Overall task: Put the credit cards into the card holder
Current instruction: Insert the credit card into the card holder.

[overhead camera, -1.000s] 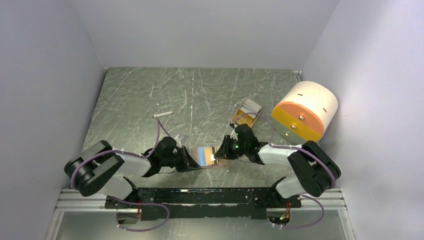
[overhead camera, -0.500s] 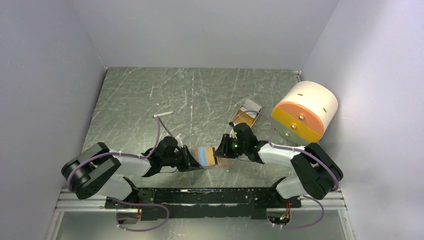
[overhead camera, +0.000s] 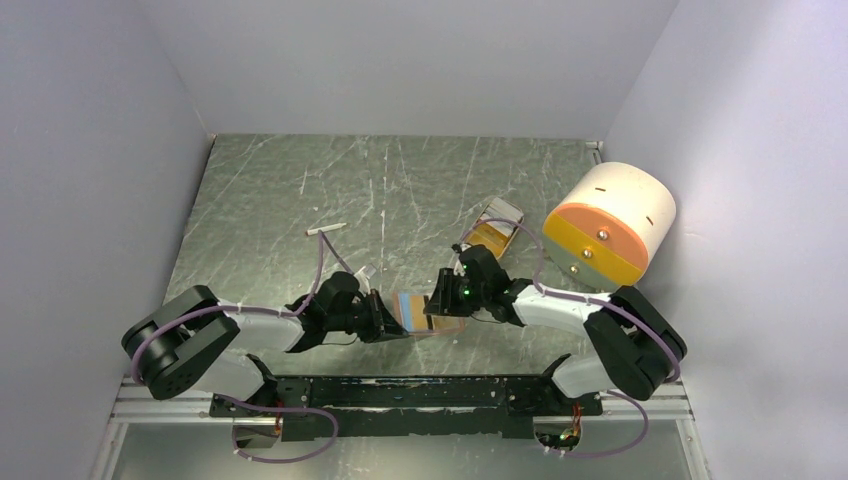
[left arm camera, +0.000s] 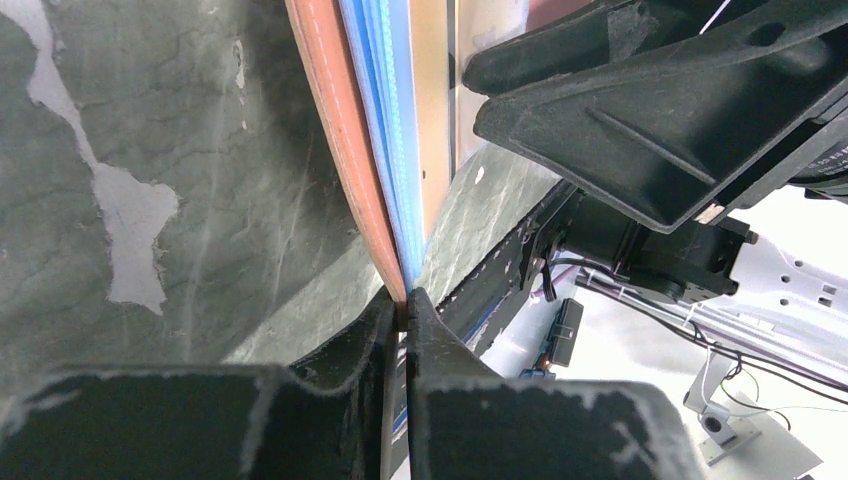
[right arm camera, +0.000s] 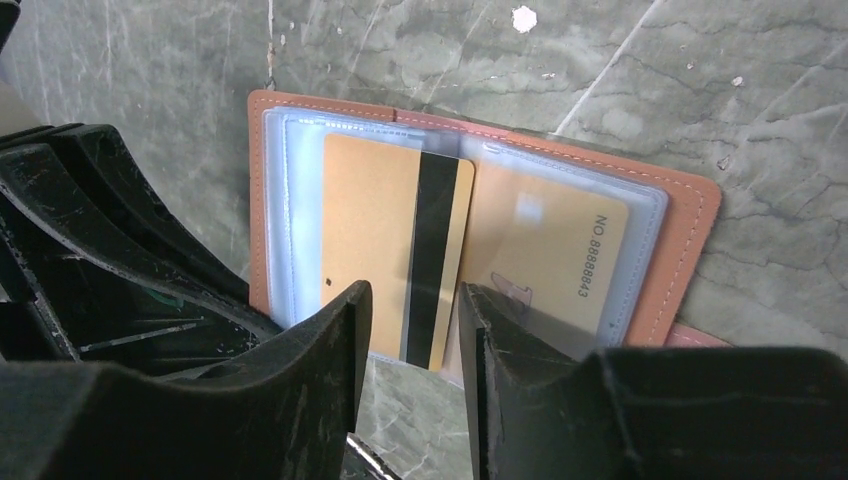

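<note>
The card holder [right arm camera: 690, 225], reddish-brown leather with clear sleeves, lies open on the table near the front edge [overhead camera: 420, 312]. My left gripper [left arm camera: 405, 298] is shut on its near edge, where the leather [left arm camera: 335, 150] and a light blue plastic sleeve show side-on. An orange-yellow credit card [right arm camera: 380, 230] with a black stripe sits partly in the left sleeve. A second orange card [right arm camera: 560, 250] is in the right sleeve. My right gripper [right arm camera: 412, 325] stands open over the striped card's lower edge, touching nothing.
A tan tray [overhead camera: 492, 228] with something orange in it lies behind the right arm. A big cream-and-orange cylinder [overhead camera: 610, 222] stands at the right wall. A small white stick [overhead camera: 326, 229] lies at mid-left. White walls close in three sides.
My right gripper's jaws have spread further apart over the striped orange-yellow card, and it has shifted slightly left. The left gripper keeps its hold on the card holder.
</note>
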{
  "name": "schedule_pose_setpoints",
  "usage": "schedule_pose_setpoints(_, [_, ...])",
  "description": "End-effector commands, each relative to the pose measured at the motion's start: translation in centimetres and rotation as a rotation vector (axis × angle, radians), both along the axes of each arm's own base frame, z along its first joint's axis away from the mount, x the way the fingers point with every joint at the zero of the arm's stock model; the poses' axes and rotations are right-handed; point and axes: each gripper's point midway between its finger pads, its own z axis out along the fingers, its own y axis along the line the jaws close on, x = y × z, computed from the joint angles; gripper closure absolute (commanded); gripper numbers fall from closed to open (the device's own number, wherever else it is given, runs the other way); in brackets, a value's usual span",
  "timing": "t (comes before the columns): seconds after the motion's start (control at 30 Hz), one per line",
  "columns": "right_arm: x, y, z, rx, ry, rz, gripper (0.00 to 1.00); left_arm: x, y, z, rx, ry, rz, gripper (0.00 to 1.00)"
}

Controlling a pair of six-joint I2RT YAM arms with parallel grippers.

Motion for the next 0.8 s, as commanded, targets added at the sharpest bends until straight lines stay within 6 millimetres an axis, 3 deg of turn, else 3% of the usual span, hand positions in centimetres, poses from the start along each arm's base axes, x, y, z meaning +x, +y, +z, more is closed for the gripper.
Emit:
schedule_pose_setpoints(0.0, [0.0, 0.6, 0.2, 0.024, 0.001, 0.017, 0.6, 0.3, -0.9, 0.8, -0.019, -0.032, -0.014, 0.91])
schedule_pose_setpoints(0.27, [-0.6, 2.8, 1.5, 0.161, 0.01, 0.052, 0.64, 0.3, -1.5, 1.2, -0.018, -0.042, -0.03, 0.91])
schedule_pose_setpoints(0.43, [-1.1, 3.0, 1.7, 0.189, 0.022, 0.064, 0.66, 0.4, -1.3, 1.0, 0.005, -0.041, -0.028, 0.91])
schedule_pose_setpoints(0.77, [0.2, 0.7, 2.6, 0.075, -0.075, 0.009, 0.65, 0.4, 1.0, 1.1, 0.11, -0.077, 0.015, 0.91])
